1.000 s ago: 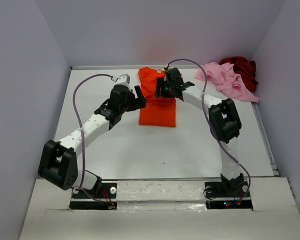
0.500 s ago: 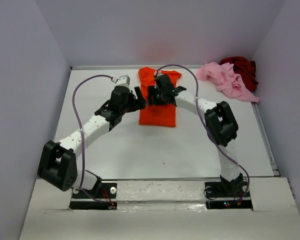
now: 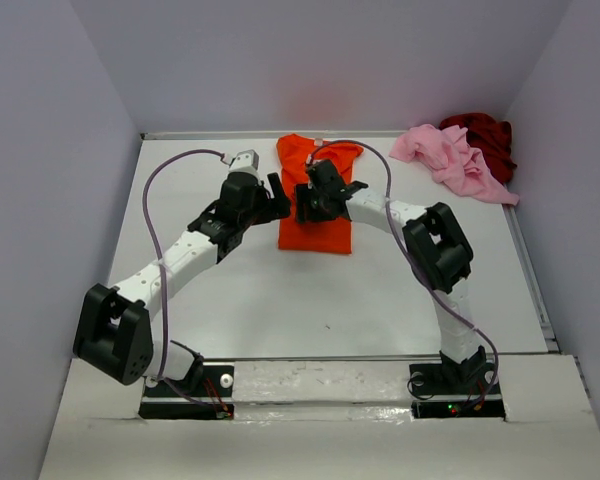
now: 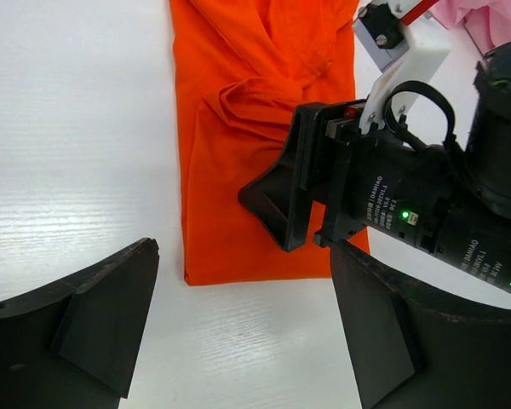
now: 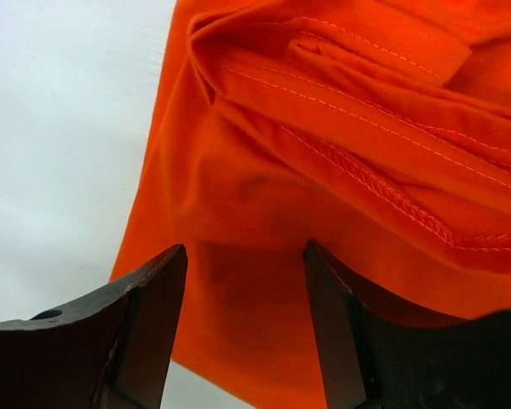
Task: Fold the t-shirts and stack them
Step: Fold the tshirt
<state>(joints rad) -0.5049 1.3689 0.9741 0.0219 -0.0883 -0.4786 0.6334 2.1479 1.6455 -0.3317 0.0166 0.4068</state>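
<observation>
The orange t-shirt (image 3: 318, 228) is lying as a long narrow strip, its long axis running away from the arm bases, its near hem squared off and its far end bunching into gathered folds. Everything is turning on that axis: the right gripper (image 3: 306, 200) is hanging directly over the strip's left half, about midway along it, fingers pointing down at the cloth, while the left gripper (image 3: 276, 194) is waiting just off the strip's left edge, over bare table (image 3: 310, 300).

The right arm is the nearer one. In its wrist view the right gripper's jaws are standing partly open, with orange cloth filling the gap below them but nothing pinched between the pads; whether the tips are brushing the fabric I cannot tell. The left gripper's jaws are spread wide and holding nothing.

The pink t-shirt (image 3: 455, 160) and the dark red t-shirt (image 3: 485, 135) are sitting crumpled well to the right of the orange one, touching each other, not yet folded.
</observation>
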